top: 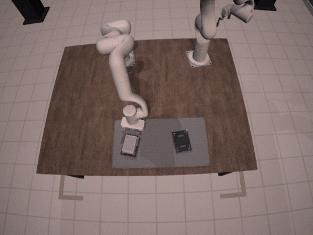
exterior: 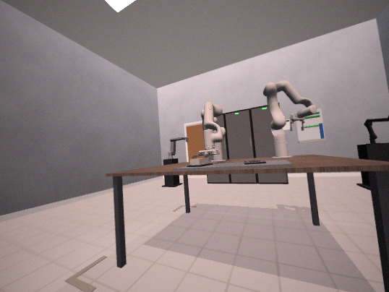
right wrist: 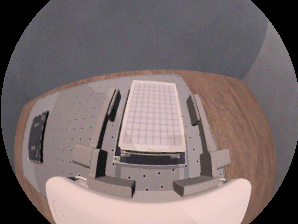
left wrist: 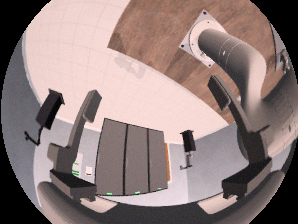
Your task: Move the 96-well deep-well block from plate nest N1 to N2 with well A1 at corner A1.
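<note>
The pale deep-well block [top: 130, 144] [exterior: 199, 161] [right wrist: 154, 117] is on the dark nest N2 [right wrist: 150, 159], lengthwise away from the right arm. Nest N2's A1 mark is at its near left corner in the right wrist view; I cannot make out the block's cut-off corner or whether it sits fully flat. My right gripper [top: 130, 141] [right wrist: 154, 108] is partly open, one finger along each long side of the block, with small gaps showing. Nest N1 [top: 181, 141] [exterior: 254, 162] [right wrist: 37, 137] is empty. My left gripper [top: 224, 20] [exterior: 297, 129] [left wrist: 155, 99] is wide open and empty, far behind the table.
Both nests stand on a grey perforated mat [top: 157, 157] [right wrist: 72, 115] on the wooden table [top: 84, 116]. The right arm [top: 121, 75] reaches over the table to N2. The left arm [top: 201, 46] is folded back, away from the mat.
</note>
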Motion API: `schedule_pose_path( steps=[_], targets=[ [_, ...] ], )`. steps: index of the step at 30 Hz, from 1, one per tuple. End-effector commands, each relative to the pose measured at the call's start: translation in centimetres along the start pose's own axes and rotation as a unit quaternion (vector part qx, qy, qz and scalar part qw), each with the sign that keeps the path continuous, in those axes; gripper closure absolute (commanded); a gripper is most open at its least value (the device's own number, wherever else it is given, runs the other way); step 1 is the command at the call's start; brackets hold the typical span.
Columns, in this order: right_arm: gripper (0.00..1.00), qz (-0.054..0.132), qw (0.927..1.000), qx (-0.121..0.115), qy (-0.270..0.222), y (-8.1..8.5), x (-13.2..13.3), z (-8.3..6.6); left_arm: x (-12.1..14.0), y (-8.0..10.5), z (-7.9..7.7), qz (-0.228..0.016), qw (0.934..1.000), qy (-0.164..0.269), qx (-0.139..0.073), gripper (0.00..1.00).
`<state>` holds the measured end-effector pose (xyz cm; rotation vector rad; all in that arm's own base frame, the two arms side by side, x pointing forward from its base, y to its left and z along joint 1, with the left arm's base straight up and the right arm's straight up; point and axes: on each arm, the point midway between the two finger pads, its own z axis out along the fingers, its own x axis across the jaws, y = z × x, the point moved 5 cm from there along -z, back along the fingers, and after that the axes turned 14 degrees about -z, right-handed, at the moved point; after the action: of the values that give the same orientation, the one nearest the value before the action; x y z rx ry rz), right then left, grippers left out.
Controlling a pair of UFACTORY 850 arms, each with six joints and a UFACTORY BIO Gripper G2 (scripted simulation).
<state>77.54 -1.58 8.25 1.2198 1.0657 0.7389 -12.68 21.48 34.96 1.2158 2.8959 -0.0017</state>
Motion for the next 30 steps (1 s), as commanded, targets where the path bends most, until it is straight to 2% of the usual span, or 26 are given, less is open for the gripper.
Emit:
schedule_pose_path(
  steps=[1, 13, 30],
  targets=[
    [0.63, 0.000, 1.0000, -0.001, 0.000, 1.5, -0.4, 0.1, 0.0, 0.0, 0.0, 0.000, 1.0000, 0.001, 0.000, 0.00],
    [0.63, 0.000, 1.0000, -0.001, 0.000, 4.0, -1.0, 0.0, 0.0, 0.0, 0.0, 0.000, 1.0000, 0.001, 0.000, 0.00],
    [0.63, 0.000, 1.0000, -0.001, 0.000, 4.0, -1.0, 0.0, 0.0, 0.0, 0.0, 0.000, 1.0000, 0.001, 0.000, 0.00]
  ],
)
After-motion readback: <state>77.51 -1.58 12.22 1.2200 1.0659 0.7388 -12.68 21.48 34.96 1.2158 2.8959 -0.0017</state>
